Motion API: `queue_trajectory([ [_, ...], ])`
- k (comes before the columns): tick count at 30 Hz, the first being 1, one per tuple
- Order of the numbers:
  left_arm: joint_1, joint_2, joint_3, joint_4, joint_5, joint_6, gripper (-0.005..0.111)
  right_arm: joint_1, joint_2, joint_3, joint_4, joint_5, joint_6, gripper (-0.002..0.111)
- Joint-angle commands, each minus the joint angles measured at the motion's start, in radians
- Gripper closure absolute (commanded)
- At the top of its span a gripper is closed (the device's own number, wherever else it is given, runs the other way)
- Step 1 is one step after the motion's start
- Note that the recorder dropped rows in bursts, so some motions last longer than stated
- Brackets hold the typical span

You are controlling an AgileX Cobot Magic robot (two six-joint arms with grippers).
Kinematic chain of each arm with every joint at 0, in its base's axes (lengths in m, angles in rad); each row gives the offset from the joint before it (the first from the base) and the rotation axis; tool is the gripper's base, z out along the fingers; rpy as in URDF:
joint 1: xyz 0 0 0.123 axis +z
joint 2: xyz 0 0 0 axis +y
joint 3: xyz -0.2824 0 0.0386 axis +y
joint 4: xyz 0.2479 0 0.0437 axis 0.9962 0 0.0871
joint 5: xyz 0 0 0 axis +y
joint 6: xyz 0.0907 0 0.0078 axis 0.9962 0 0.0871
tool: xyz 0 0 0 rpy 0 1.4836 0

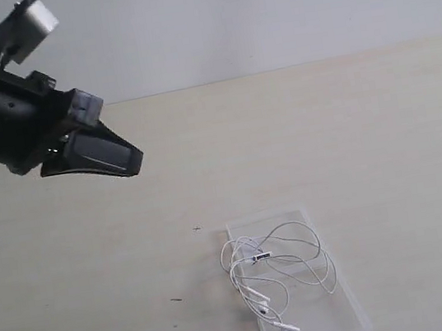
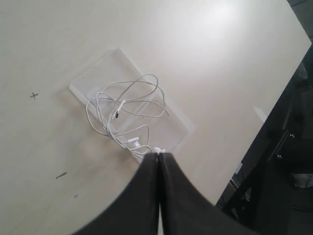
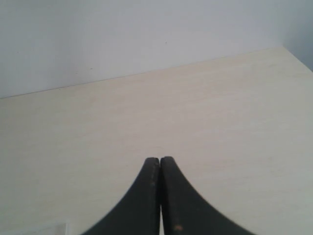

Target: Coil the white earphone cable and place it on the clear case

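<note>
1. Two grippers to log. The left gripper (image 1: 124, 159) hangs high over the table (image 1: 365, 127) at 10 o'clock in the exterior view, jaws pressed together, nothing between them. It is well apart from the work, probably so as not to snag the wire
2. At 5 o'clock lies the clear case (image 1: 339, 314), flat. The white earphone cable (image 1: 275, 274) rests on it in loose loops, earbuds toward the near edge. One loop seems to overhang the case's 9 o'clock side
3. The left wrist view looks down on the same heap (image 2: 127, 110). Placement looks done, though the coil is untidy
4. The right gripper (image 3: 159, 159) is closed and empty, and faces bare tabletop
</note>
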Motion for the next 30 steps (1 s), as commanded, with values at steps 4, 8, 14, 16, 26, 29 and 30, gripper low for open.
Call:
queue_trajectory([
  [4, 0.005, -0.209, 0.107, -0.006, -0.071, 0.030, 0.107, -0.004, -0.005, 0.006, -0.007, -0.004, 0.003, 0.108],
  [8, 0.005, -0.344, 0.166, -0.015, -0.123, 0.030, 0.107, -0.004, -0.005, 0.006, -0.007, -0.008, 0.003, 0.108],
  [14, 0.005, -0.540, 0.183, -0.015, -0.136, 0.027, 0.107, -0.004, -0.005, 0.006, -0.010, -0.047, 0.003, 0.108],
  [16, 0.005, -0.605, 0.183, -0.009, -0.161, 0.024, 0.107, -0.004, -0.005, 0.006, -0.023, -0.104, 0.003, 0.108],
  [26, 0.005, -0.824, 0.183, 0.325, -0.306, -0.266, 0.107, -0.004, -0.005, 0.006, -0.011, -0.272, 0.003, 0.108],
  [29, 0.005, -0.892, 0.183, 0.513, -0.335, -0.418, 0.107, -0.004, -0.005, 0.006, -0.011, -0.272, 0.003, 0.108],
  [30, 0.005, -0.915, 0.183, 0.577, -0.342, -0.479, 0.107, -0.004, -0.005, 0.006, 0.002, -0.273, 0.018, 0.108],
])
